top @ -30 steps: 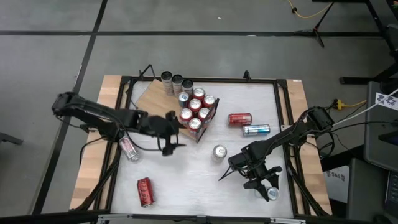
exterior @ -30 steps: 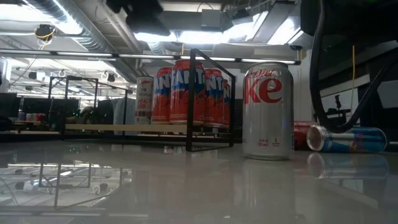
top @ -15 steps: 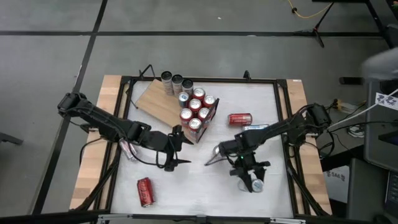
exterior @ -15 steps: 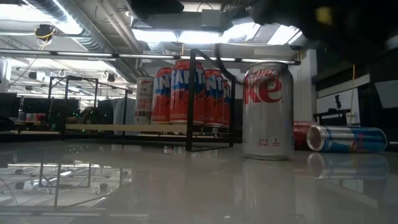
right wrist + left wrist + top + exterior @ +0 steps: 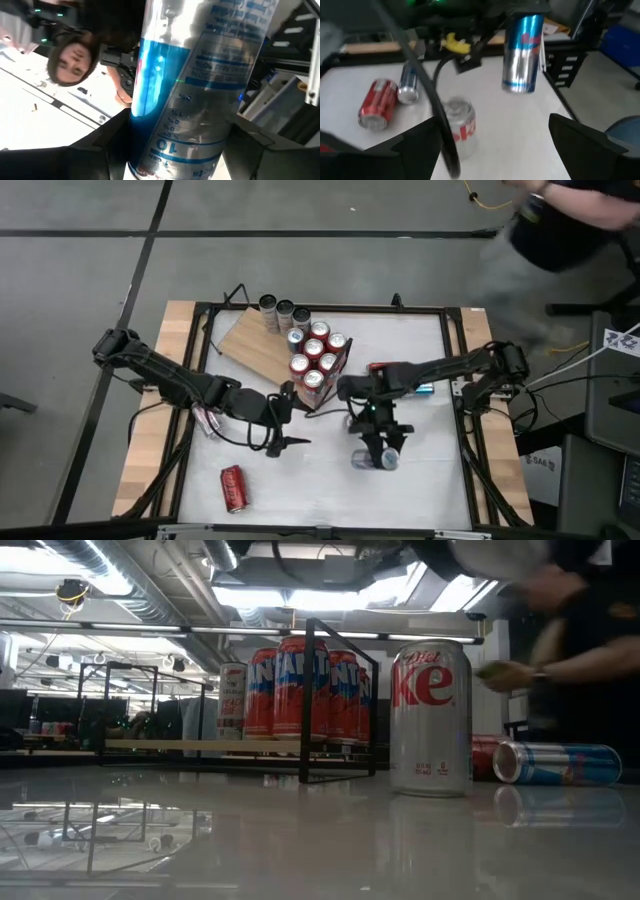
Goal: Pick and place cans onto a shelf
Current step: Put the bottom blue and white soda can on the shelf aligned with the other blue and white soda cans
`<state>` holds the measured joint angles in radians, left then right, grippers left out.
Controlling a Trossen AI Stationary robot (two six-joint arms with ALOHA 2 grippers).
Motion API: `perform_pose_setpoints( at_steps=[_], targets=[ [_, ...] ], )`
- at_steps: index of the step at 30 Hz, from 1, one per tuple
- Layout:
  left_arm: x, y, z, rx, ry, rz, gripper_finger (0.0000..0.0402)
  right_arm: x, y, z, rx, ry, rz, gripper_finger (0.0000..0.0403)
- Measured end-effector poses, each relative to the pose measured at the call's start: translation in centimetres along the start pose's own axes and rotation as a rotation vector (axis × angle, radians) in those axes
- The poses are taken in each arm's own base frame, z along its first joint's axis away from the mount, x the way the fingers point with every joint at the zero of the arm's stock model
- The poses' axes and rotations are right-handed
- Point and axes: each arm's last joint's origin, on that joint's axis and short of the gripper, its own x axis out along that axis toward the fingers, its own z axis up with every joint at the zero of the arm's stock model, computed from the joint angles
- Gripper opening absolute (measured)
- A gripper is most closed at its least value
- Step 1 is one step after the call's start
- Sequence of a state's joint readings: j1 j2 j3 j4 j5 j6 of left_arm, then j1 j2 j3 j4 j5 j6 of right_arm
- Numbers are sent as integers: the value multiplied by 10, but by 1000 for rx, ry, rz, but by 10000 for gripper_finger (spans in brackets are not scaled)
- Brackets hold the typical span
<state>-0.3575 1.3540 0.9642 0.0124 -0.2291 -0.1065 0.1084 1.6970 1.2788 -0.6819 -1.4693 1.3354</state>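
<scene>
The white counter (image 5: 300, 470) carries the wooden shelf (image 5: 255, 340), with a cluster of red cans (image 5: 315, 355) at its black-framed end. Seen from above, the right gripper (image 5: 378, 452) hangs mid-counter, clamped on a slim blue-and-silver can (image 5: 372, 459); its wrist camera shows that can (image 5: 195, 85) filling the space between the fingers. The left gripper (image 5: 282, 420) hovers beside the shelf, jaws spread wide and empty. The low view and the left wrist camera read the Diet Coke can (image 5: 430, 718) upright.
</scene>
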Motion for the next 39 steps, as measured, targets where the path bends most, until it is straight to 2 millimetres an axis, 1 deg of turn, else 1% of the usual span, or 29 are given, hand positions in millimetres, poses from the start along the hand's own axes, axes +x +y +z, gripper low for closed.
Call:
perform_pose_setpoints(
  at_steps=[6,8,11,15,21,29,33,39],
  targets=[
    [-3,-11,9,39,-101,-35,346,-18,16,-6,-51,-36,43,241],
    [-2,-14,12,50,-142,-11,346,-24,20,-9,-67,-47,56,241],
    [5,-18,12,72,-188,35,346,-31,26,-12,-89,-62,71,241],
    [24,-24,8,86,-251,45,346,-38,30,-14,-104,-76,86,241],
    [51,-26,-5,64,-289,118,346,-40,30,-14,-102,-82,90,241],
    [77,-31,-23,48,-330,120,346,-40,30,-13,-100,-85,89,241],
    [85,-31,-28,39,-352,119,346,-40,29,-13,-97,-85,88,241],
    [89,-31,-31,29,-376,117,346,-40,29,-13,-83,-86,89,241]
  ],
)
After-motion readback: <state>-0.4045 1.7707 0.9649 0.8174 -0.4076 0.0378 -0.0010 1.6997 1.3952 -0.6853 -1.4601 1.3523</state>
